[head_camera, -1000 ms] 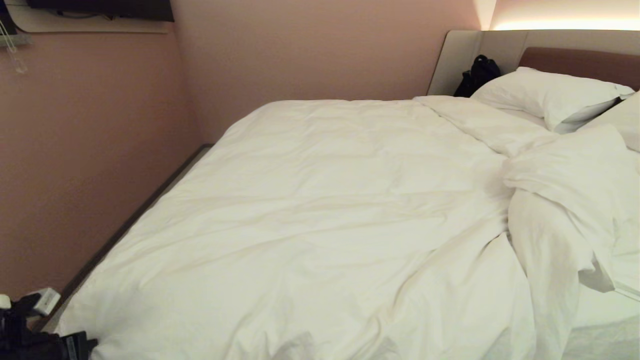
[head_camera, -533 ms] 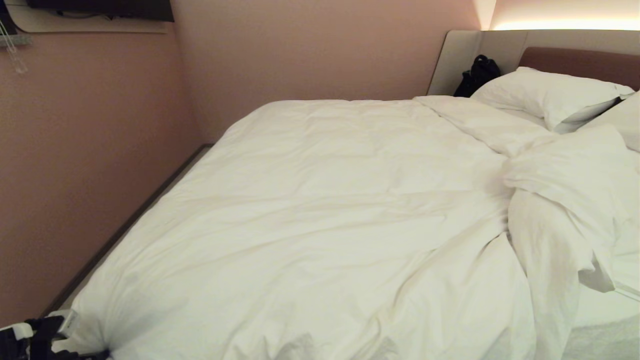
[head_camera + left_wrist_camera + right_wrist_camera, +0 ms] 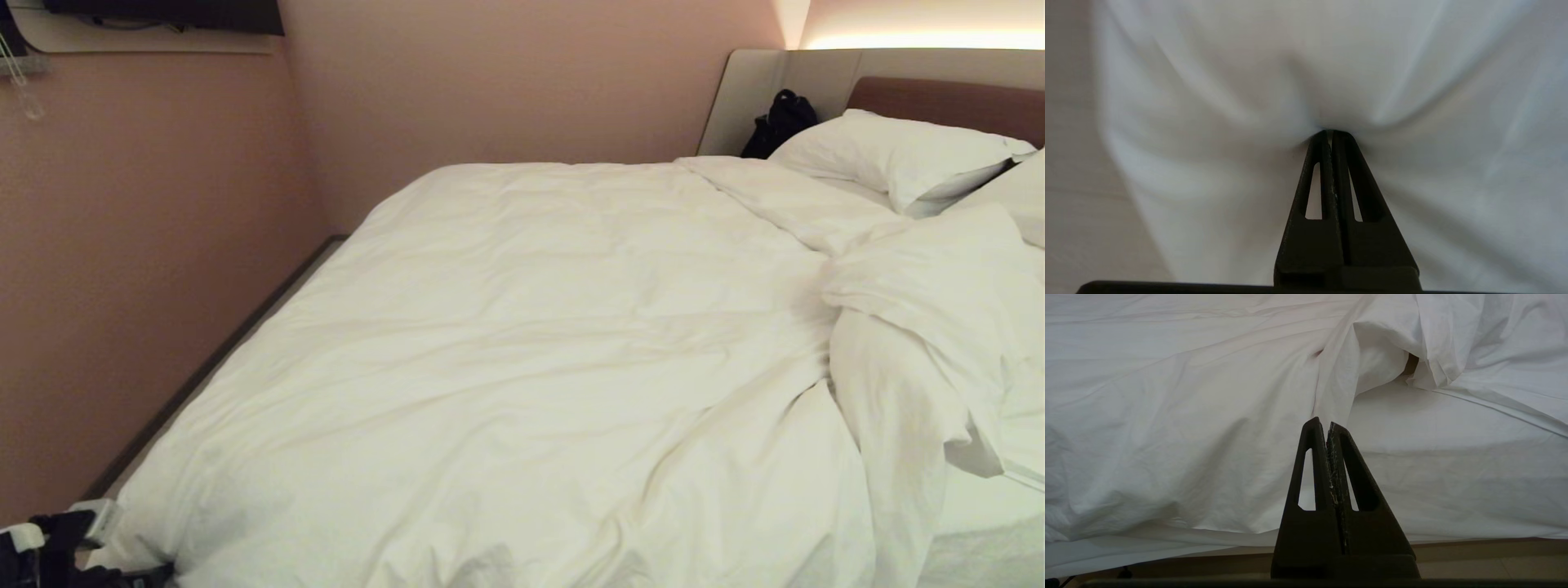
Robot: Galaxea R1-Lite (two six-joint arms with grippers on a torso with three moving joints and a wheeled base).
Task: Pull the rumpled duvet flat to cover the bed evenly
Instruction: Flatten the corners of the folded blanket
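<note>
In the head view, the duvet (image 3: 522,359) lies spread over most of the bed (image 3: 784,82), smooth with shallow creases across its left and middle parts. On the right it is bunched into a thick rumpled fold (image 3: 914,327) that runs from near the pillows toward the near edge, and beside that fold a strip of the sheeted mattress (image 3: 980,506) is bare. Two white pillows (image 3: 898,151) rest against the padded headboard at the far right, with a black bag (image 3: 780,122) leaning on the headboard just left of them. A pink wall (image 3: 147,245) runs along the left side of the bed, and the bed's grey base edge (image 3: 204,376) shows between wall and duvet. The left gripper (image 3: 61,543) sits at the near left corner, right at the duvet's corner, only partly in frame.

In the left wrist view, the left gripper (image 3: 1333,132) has its black fingers (image 3: 1349,179) pressed together, and white duvet (image 3: 1372,61) cloth puckers into creases that fan out from the tips, so the fingers are clenched on a pinch of the duvet.

In the right wrist view, the right gripper (image 3: 1327,424) is closed with nothing between its fingers (image 3: 1310,473). It hangs in front of the bed's near side, apart from the fabric, facing the duvet's (image 3: 1167,396) hanging edge, the rumpled fold (image 3: 1384,347) and the bare sheet (image 3: 1453,465).
</note>
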